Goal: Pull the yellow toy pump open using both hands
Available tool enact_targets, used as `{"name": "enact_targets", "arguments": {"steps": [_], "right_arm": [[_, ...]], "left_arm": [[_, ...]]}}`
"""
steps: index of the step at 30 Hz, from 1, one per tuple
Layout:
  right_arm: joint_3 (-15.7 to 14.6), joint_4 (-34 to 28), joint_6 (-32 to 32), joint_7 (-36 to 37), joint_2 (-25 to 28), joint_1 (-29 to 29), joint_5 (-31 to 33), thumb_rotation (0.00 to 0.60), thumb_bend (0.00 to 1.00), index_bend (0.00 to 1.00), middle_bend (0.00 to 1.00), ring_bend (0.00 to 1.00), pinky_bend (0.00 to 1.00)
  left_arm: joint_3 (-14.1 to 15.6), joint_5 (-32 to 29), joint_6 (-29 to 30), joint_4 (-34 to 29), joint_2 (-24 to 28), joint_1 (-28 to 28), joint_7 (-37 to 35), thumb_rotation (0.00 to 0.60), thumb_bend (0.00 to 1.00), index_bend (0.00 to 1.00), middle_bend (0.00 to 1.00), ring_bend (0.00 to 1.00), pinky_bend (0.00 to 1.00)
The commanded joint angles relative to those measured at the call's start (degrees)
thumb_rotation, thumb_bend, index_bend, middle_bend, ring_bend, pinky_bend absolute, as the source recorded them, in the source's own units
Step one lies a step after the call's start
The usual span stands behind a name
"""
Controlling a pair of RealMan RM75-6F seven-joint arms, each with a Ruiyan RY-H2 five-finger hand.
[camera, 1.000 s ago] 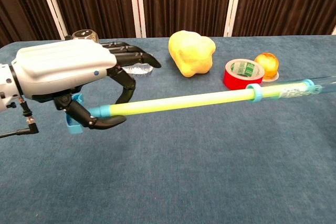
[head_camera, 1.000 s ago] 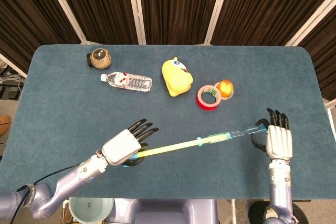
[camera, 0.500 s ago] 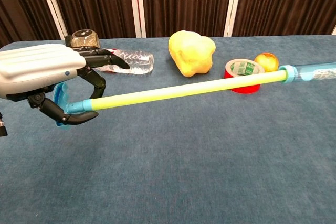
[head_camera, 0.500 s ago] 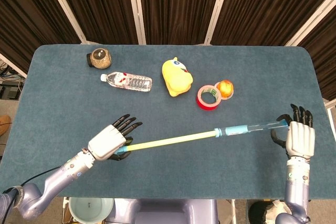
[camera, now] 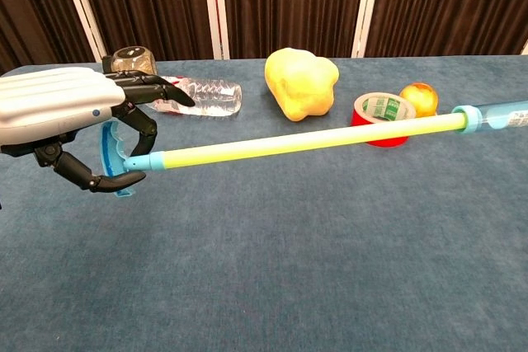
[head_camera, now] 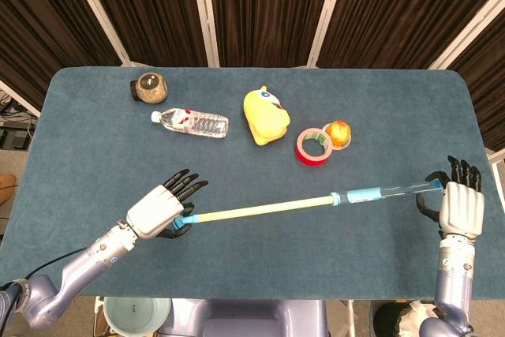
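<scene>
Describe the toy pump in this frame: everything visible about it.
The toy pump is a long thin plastic toy, lying nearly level above the table. Its yellow rod is drawn far out of a clear bluish barrel with a blue collar. The left hand grips the blue handle at the rod's end; the right hand holds the barrel's far end. Nothing else touches it.

On the blue-carpeted bench [head_camera: 95, 155]: one yellow-rod toy pump with a clear blue barrel [head_camera: 316, 203], one clear plastic water bottle [head_camera: 191, 122], one yellow plush duck [head_camera: 264, 115], one red tape roll [head_camera: 314, 146], one small orange fruit [head_camera: 339, 132], one round speckled brown jar [head_camera: 149, 87].
</scene>
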Motion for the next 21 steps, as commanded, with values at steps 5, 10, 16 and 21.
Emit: {"name": "enact_targets", "arguments": {"steps": [5,10,16,21], "right_arm": [[0.0,0.1,0.2,-0.1,0.2,0.1,0.3,0.6,0.4,0.67,0.12,0.01,0.0],[-0.2,0.2,0.2,0.1,0.3,0.1,0.6,0.6,0.4,0.67,0.12,0.01,0.0],[-1.1,0.0,-0.6,-0.5,0.7,0.2,1.1,0.6,0.35,0.23,0.01,0.0,0.0],[-2.5,-1.0,-0.9,-2.4,1.6,0.2,0.8,0.6,0.32,0.04,0.0,0.0,0.0]], "left_arm": [[-0.1,0.4,0.1,0.0,0.1,0.1,0.0,0.6,0.39,0.61,0.06,0.0,0.0],[0.0,0.6,0.0,0.1,0.2,0.3,-0.1,0.6,0.39,0.61,0.06,0.0,0.0],[-0.2,0.3,-0.6,-0.1,0.2,0.4,-0.1,0.6,0.2,0.3,0.01,0.0,0.0],[-0.2,-0.4,-1.9,-1.7,0.6,0.1,0.2,0.6,0.14,0.06,0.0,0.0,0.0]]}}
